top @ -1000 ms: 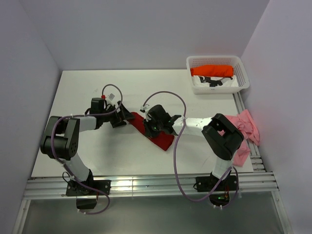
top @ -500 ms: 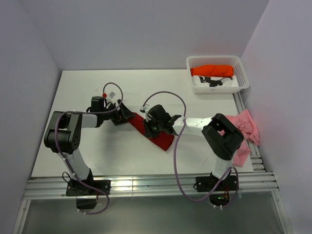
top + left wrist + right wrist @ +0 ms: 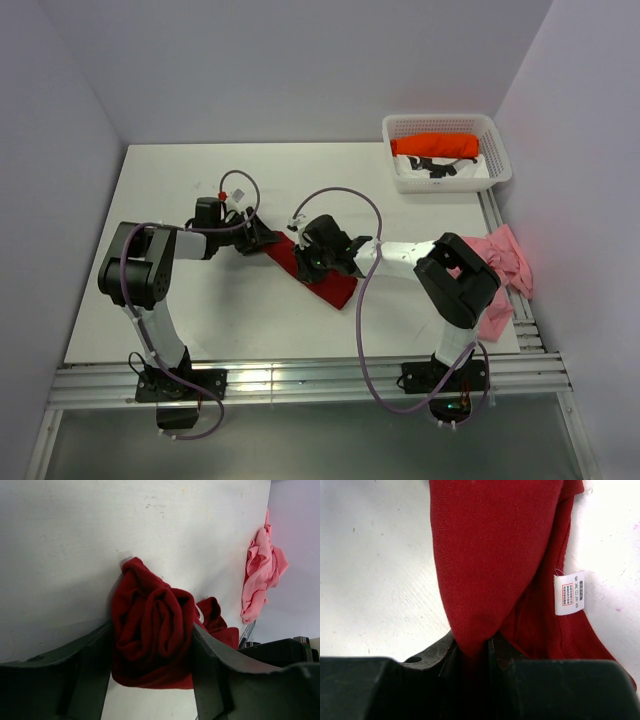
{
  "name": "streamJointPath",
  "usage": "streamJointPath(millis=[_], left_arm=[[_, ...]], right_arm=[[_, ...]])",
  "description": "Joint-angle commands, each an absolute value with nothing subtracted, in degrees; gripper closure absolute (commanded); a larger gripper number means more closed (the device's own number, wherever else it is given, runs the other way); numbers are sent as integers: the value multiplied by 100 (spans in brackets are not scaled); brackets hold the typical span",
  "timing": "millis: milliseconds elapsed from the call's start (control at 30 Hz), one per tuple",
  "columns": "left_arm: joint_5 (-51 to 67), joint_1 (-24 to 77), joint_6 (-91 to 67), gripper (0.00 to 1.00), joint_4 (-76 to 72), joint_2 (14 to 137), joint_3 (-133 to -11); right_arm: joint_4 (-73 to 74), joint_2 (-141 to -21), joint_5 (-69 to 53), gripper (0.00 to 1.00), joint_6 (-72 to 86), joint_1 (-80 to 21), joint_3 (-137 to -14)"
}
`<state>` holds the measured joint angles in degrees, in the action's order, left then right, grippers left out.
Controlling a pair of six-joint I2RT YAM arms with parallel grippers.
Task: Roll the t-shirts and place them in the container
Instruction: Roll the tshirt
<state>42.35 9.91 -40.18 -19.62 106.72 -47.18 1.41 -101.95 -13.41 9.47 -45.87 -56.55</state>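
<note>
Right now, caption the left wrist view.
Left gripper clasps the rolled end of the dark red shirt; pink shirt beyond.

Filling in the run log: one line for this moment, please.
left claw: gripping rolled end of dark red t-shirt | right claw: pinching a fold of it | pink t-shirt: crumpled, not yet rolled

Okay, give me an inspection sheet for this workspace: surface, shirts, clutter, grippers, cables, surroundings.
Surface: white table, faintly scuffed.
Job's things: dark red t-shirt mid-table, one end rolled; pale pink t-shirt crumpled at the right edge; orange t-shirt in the basket.
Clutter: black-and-white item also in the basket.
Grippers: left gripper grips the rolled end; right gripper pinches a fold of it.
Cables: purple cables loop beside both arms.
Surroundings: plain walls; metal rails at the near edge.
</note>
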Motion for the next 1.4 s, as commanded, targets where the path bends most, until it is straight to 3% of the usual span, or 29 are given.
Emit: streamJointPath(millis=[0,33,100,167,333,667,833,933,967,1367], left_arm=[[4095,1055,-3929,41,-1810,10898,-4755],[4131,1063,-3955,45,-1863,10907,-4755],[4210,1072,-3999,64,-2100,10872,-4676],[4070,1072,-4008,100,-2127,10758,-4649],[3982,1072,-3964,100,-2153,10451,-4527],[3050,1134,-3885,100,-2163,9598,-3850],[2734,1318,-3814,100,-2127,9448,-3718],[2672,1362,-3850,100,-2197,9448,-3630],[2663,1362,-3858,100,-2215,9457,-3612],[2215,1433,-3876,100,-1714,9264,-3630]], right_arm=[[378,-10230,-1529,100,888,-4597,-5467],[378,-10222,-1538,100,879,-4597,-5449],[387,-10222,-1529,100,888,-4597,-5458],[378,-10222,-1529,100,879,-4588,-5440],[325,-10134,-1529,93,870,-4597,-5370],[378,-9344,-932,48,1186,-4562,-5265],[422,-8852,-896,43,1432,-4430,-5054],[457,-8404,-835,23,1643,-4334,-4870],[466,-8107,-852,5,1713,-4307,-4817],[1187,-6048,-781,0,3786,-3455,-3448]])
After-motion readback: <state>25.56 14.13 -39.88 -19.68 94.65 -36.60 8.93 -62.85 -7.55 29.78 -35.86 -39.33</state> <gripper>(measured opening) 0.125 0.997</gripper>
